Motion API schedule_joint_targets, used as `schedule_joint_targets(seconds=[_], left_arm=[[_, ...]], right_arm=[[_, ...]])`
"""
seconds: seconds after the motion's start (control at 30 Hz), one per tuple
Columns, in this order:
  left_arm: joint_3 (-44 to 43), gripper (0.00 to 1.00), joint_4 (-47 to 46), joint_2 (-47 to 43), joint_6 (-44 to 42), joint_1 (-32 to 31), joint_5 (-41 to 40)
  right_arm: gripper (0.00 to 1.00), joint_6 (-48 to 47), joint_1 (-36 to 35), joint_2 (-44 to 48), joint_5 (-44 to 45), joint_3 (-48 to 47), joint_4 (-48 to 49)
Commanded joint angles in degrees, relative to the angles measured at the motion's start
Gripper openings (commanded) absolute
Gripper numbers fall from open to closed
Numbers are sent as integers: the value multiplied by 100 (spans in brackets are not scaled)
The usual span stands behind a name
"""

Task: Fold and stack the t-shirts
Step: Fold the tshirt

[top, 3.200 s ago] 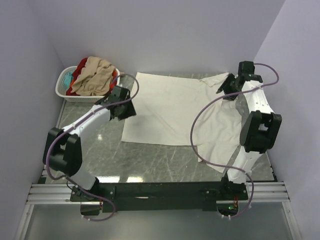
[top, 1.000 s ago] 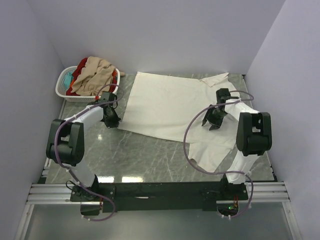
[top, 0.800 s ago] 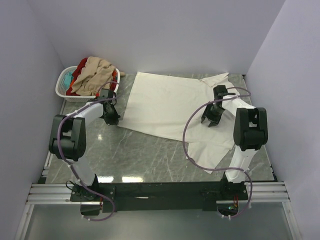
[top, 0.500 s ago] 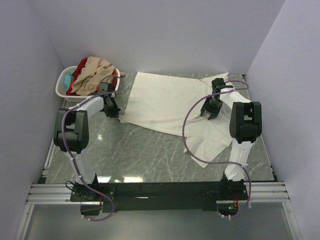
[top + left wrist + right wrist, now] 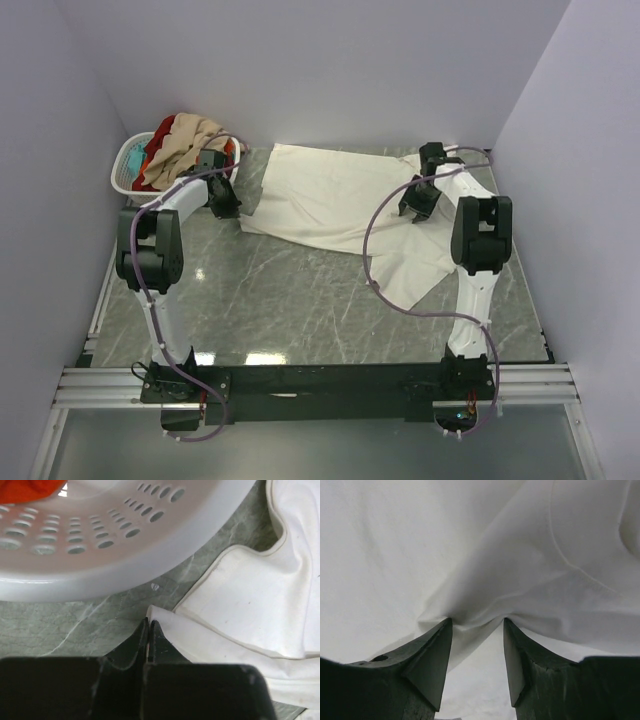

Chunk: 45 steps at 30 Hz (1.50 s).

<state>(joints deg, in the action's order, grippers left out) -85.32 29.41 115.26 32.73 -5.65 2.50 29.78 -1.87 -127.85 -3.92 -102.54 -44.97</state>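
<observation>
The large cream-white t-shirt (image 5: 330,205) lies rumpled across the back of the table. My left gripper (image 5: 228,208) is shut on its near-left hem corner, just beside the basket; in the left wrist view the shut gripper (image 5: 149,623) pinches the corner of the cream t-shirt (image 5: 250,605). My right gripper (image 5: 413,210) is on the shirt's right part. Its jaws stand apart, and in the right wrist view the gripper (image 5: 476,621) presses its tips into the cream t-shirt (image 5: 395,545), with a small ridge bunched between them. A tan t-shirt (image 5: 185,150), a red one (image 5: 160,135) and a teal one (image 5: 135,155) are piled in the basket.
The white slotted laundry basket (image 5: 125,178) stands at the back left corner; its wall (image 5: 100,555) is close in front of the left fingers. Purple-grey walls close in the back and both sides. Grey marble tabletop (image 5: 280,300) shows in front of the shirt.
The left gripper has moved toward the back wall, and the front edge of the cream t-shirt has slid back with it. The left gripper has come up next to the basket.
</observation>
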Motion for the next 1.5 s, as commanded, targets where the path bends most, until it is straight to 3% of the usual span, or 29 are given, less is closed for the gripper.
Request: schedule_joint_targets(seconds=[0.0,0.33,0.6,1.47], left_arm=[[-65,0,30,-258,-197,29,215],[569,0,-93,-821,-425,29,549],[911,0,-58,-1146,-610,29,593],[1272,0,-243,-1401,-496,29,848]], right_arm=[[53,98,-191,821,181,626,181],[53,642,-665,4151,550,3906,569],[52,1468,-1070,5323,542,5884,858],[46,2181,-1711,5666,832,6703,507]])
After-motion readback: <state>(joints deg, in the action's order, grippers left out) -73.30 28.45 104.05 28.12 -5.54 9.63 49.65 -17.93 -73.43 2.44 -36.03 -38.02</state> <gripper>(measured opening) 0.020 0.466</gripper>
